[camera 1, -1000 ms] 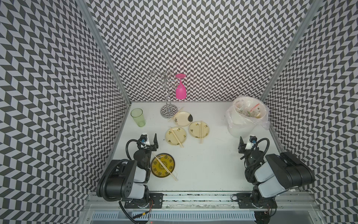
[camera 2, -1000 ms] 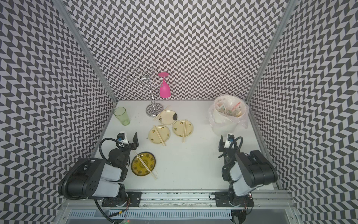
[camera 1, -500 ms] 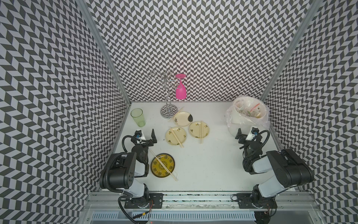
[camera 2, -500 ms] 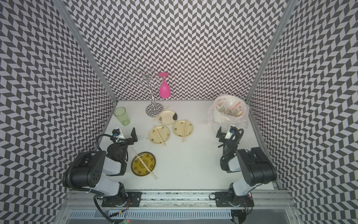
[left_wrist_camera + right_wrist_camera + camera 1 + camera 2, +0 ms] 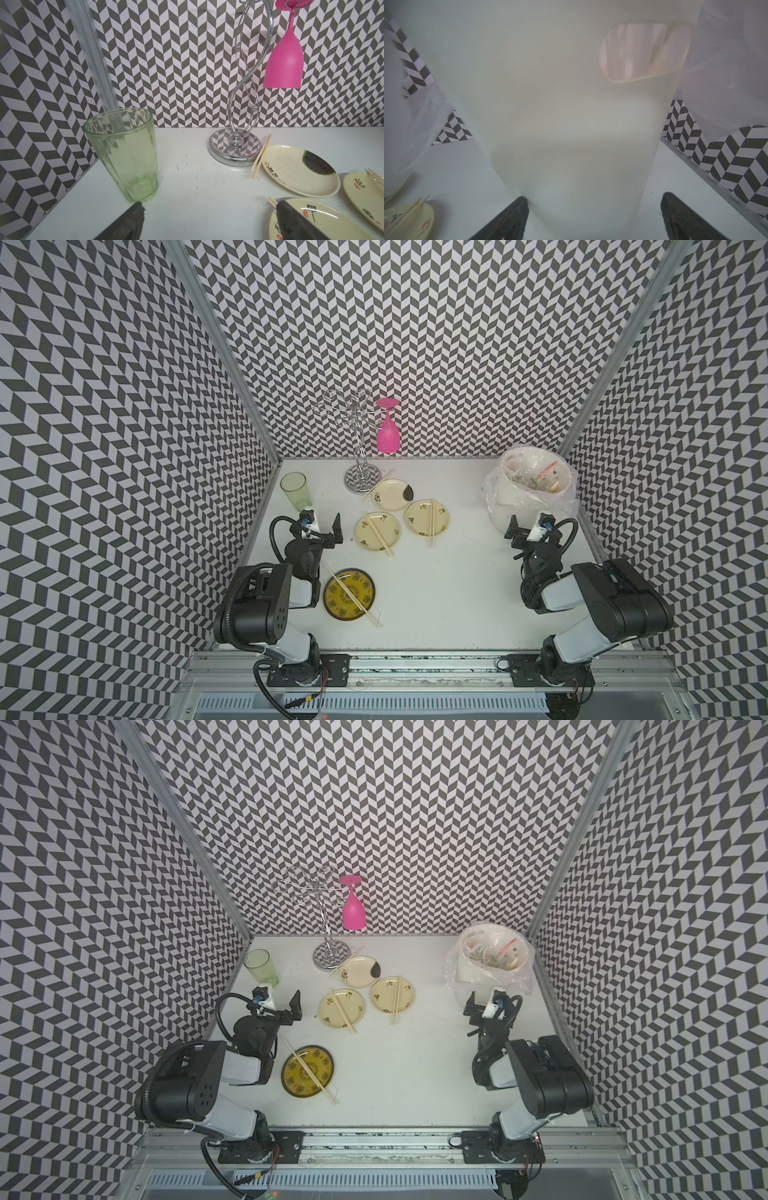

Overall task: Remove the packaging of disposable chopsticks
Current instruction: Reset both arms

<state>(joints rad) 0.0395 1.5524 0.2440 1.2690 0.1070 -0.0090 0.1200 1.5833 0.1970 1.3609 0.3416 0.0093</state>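
Observation:
Bare pale disposable chopsticks lie in pairs across a cream plate and another cream plate. One more pair rests beside the back plate. The pair across the dark yellow plate is still in its clear packaging. Crumpled clear wrappers fill the bin, too small to tell apart. My left gripper stands open and empty just in front of the green cup. My right gripper is open, its jaws in front of the white bin, holding nothing.
The white bin, lined with a clear bag, stands at the back right. A chrome glass rack with a hanging pink goblet is at the back. The patterned walls close in on three sides.
Both grippers opened wide. The left arm reached back from beside the dark plate toward the green cup, and the right arm reached back toward the bin.

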